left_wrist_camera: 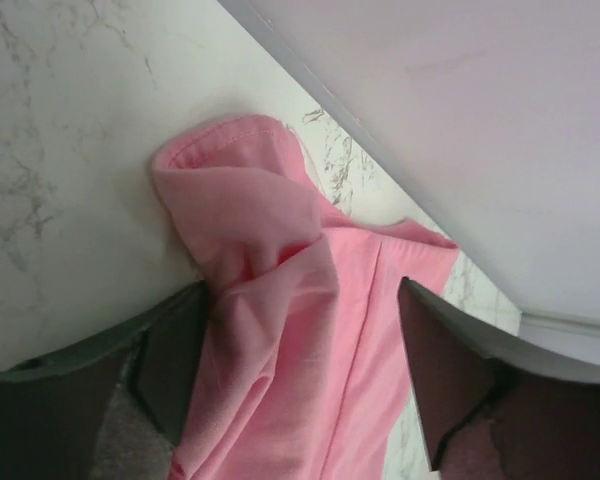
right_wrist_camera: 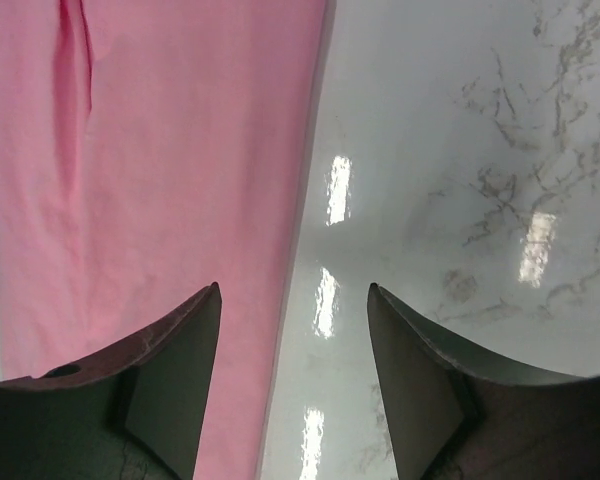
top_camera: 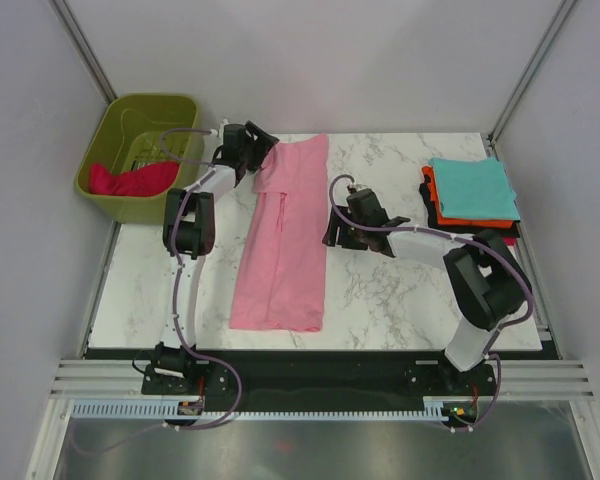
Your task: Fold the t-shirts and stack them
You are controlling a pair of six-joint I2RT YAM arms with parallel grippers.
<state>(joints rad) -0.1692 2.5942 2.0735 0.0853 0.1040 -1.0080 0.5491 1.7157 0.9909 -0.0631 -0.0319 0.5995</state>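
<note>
Currently the olive basket [top_camera: 130, 208] is sitting beyond the surface's [top_camera: 400, 290] far-left corner, holding the crimson t-shirt [top_camera: 130, 181]. Left tool [left_wrist_camera: 300, 300] is standing wide open at the far edge, jaws straddling the bunched end of the pink t-shirt [top_camera: 283, 250], not pinching it. That shirt is lying as a long strip from the far edge to the near edge. Right tool [right_wrist_camera: 293, 300] is hovering open and empty over the strip's right side. The folded t-shirt stack [top_camera: 472, 190], teal on top, is resting at the far-right corner.
</note>
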